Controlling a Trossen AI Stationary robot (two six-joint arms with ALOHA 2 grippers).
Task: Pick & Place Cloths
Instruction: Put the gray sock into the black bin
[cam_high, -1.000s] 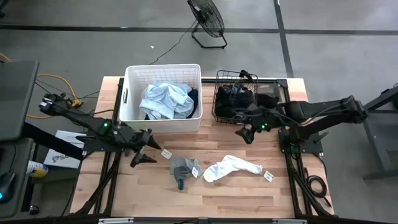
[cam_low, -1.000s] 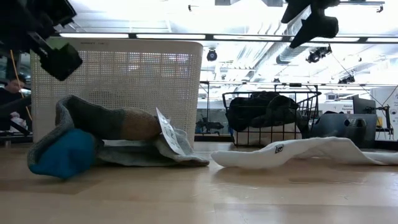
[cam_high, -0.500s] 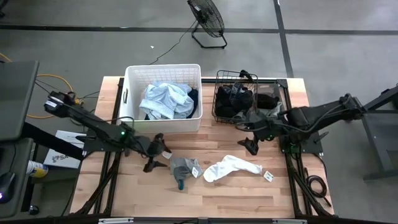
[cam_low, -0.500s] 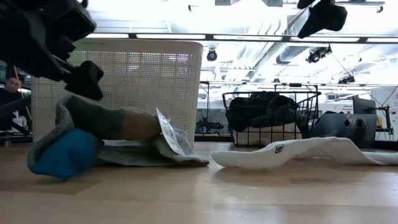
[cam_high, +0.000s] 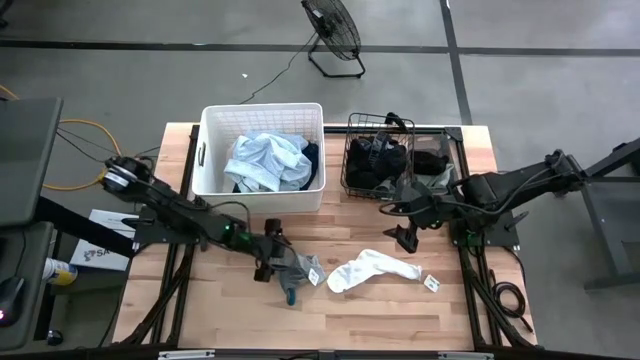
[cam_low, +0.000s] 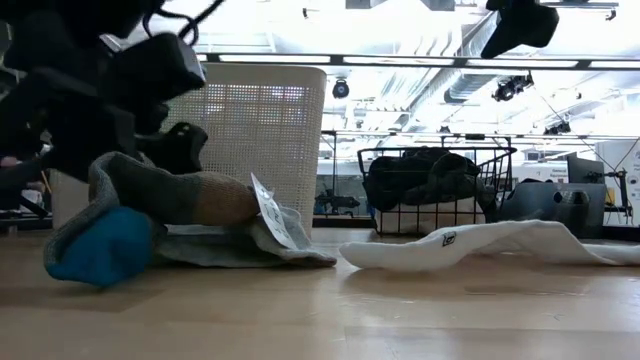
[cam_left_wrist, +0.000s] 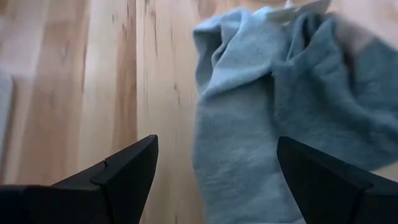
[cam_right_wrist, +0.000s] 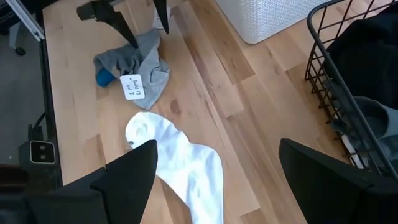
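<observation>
Below, your left pincer (cam_high: 266, 262) straddles the grey sock (cam_high: 296, 268) agape, ready to grip; right pincer (cam_high: 403, 236), also agape, waits.

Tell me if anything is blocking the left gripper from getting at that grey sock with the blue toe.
Nothing visible does. The left gripper is open at the edge of the grey sock, with only bare table between its fingers and the fabric. The white sock lies apart, toward the right gripper.

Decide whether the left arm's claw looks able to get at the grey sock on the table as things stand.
Probably yes. The left claw hangs open right at the grey sock, which lies uncovered on the bare wooden table; nothing stands between them.
</observation>
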